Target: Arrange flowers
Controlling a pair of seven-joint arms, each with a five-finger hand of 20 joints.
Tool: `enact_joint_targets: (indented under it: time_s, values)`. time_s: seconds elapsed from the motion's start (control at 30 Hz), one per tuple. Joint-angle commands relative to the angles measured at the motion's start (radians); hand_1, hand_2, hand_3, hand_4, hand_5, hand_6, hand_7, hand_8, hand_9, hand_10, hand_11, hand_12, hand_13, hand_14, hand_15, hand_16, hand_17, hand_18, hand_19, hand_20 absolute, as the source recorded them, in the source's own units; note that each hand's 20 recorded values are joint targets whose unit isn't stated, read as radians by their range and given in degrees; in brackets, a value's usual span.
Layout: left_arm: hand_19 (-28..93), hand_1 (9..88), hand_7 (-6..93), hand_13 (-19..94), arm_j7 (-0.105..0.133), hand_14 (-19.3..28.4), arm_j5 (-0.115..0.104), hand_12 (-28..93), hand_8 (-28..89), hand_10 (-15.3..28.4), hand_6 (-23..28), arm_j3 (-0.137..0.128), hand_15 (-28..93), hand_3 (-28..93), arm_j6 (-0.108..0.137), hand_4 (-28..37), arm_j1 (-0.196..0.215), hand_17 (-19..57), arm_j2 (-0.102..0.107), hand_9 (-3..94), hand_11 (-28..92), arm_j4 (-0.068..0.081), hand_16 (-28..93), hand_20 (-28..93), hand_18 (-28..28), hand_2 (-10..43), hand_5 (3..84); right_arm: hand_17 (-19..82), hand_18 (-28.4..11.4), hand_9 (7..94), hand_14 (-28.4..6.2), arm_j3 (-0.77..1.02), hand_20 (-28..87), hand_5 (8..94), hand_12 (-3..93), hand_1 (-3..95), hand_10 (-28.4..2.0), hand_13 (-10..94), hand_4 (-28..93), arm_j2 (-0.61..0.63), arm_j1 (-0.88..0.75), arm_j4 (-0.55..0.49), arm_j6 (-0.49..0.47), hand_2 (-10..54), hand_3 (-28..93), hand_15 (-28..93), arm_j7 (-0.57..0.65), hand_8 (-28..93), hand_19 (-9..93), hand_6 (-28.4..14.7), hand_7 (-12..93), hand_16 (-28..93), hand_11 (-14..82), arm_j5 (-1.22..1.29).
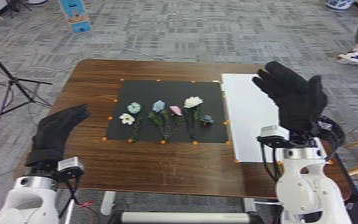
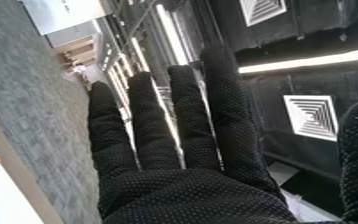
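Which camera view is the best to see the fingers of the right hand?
The right wrist view: there the right hand is close, its fingers straight and separate. The head view shows it smaller, with the arm, partly covering the white sheet.

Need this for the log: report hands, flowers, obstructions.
Left hand partly closed, right hand open, both empty. Flowers lying on black mat. Nothing covering them.

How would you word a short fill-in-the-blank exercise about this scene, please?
The flowers lie on a mat coloured ____. A white sheet lies to the mat's ____. The wooden table is coloured ____. A tripod stands to the ____ of the table.

Missing words: black; right; brown; left.
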Motion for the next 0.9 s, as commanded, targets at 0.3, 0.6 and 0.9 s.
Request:
enact_joint_targets:
  time_s: [0.3,0.6,0.9]
  values:
    - [5,25.2,14.6,37,0.006,13.9,0.012,11,-8,13.6,3.0,-0.001,11,72,0.004,-26.2,0.008,6.4,-0.005,50.5,18,-0.007,-1,16,8.2,2.7,53.5,20,-18.3,48.0,-16.9,-0.019,31,51.6,14.4,6.4,-14.8,39,-16,0.007,-0.025,-0.011,-0.014,7.5,71,11,-0.009,-8,13,-1.7,10,22,6.0,0.011]
    - [6,25.6,15.3,38,0.009,14.0,0.009,11,-8,13.6,2.8,-0.009,11,72,0.022,-26.1,-0.056,6.9,0.036,51.1,19,-0.002,-1,16,8.2,2.8,54.0,22,-14.3,47.5,-15.2,0.008,30,49.7,14.2,8.1,-14.8,38,-16,-0.006,-0.073,-0.036,0.005,6.7,72,11,-0.015,-8,8,-2.2,10,20,6.0,0.004]
    - [8,25.8,16.1,39,0.027,14.0,0.015,12,-8,13.6,2.5,-0.057,12,72,0.004,-25.9,-0.135,8.1,0.086,51.6,19,-0.011,-1,17,8.9,2.9,54.3,29,-16.8,47.5,-16.4,0.022,35,40.4,14.5,8.1,-14.8,43,-16,0.013,-0.08,-0.044,0.024,6.9,71,13,0.003,-8,11,-2.1,10,19,6.0,0.001]
